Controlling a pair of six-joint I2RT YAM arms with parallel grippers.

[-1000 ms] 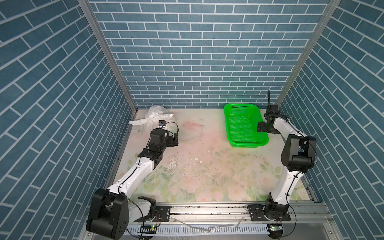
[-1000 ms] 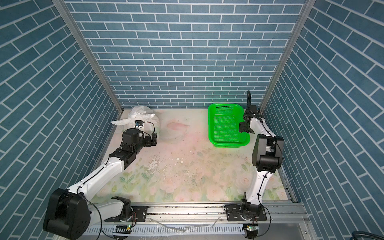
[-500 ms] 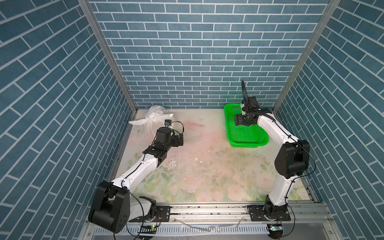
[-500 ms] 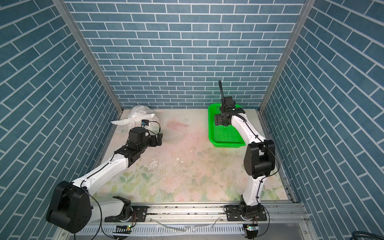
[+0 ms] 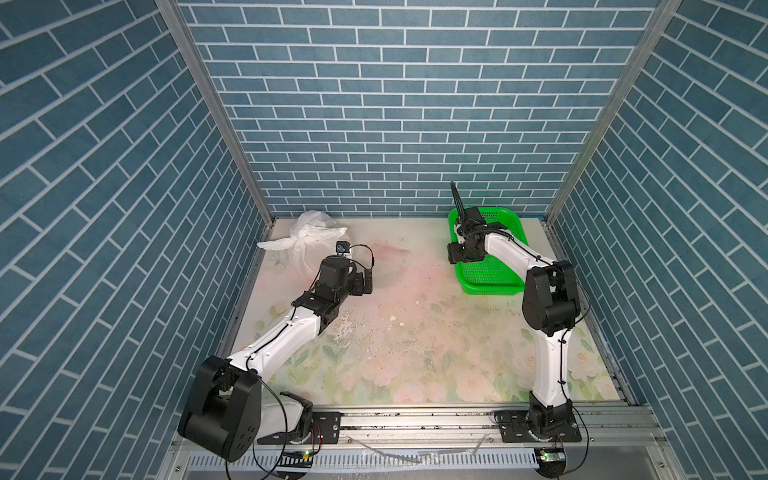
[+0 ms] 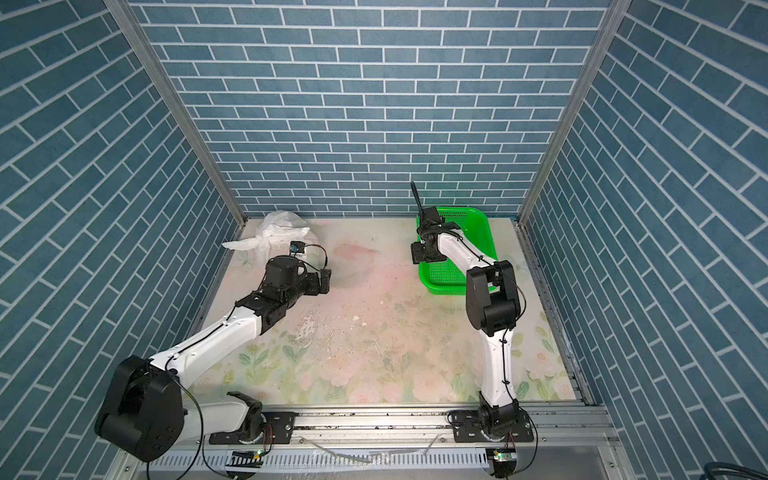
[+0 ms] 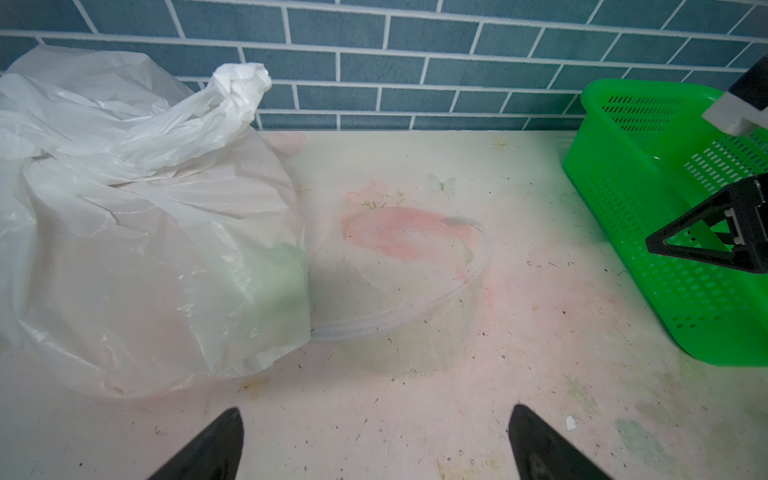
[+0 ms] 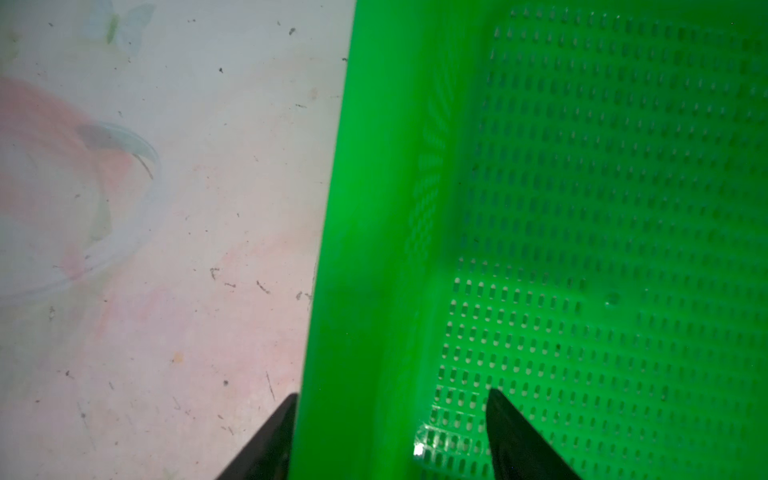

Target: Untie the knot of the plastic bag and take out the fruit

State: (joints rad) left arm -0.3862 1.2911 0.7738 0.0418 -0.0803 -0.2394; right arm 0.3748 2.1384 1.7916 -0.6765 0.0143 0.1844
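The white plastic bag lies tied in the back left corner. In the left wrist view the bag fills one side, with its knot a twisted bunch near the wall. The fruit is hidden inside; only a faint green shape shows through the film. My left gripper hovers open over bare table beside the bag, holding nothing. My right gripper straddles the green basket's left wall. It is open, with one finger outside that wall and one inside.
The green perforated basket stands at the back right with nothing in it. A clear round dish lies on the table between bag and basket. Brick walls close in the back and both sides.
My right arm swung from the basket's right side across to its left wall, and its jaws narrowed. My left arm shifted a little to the right, away from the bag.
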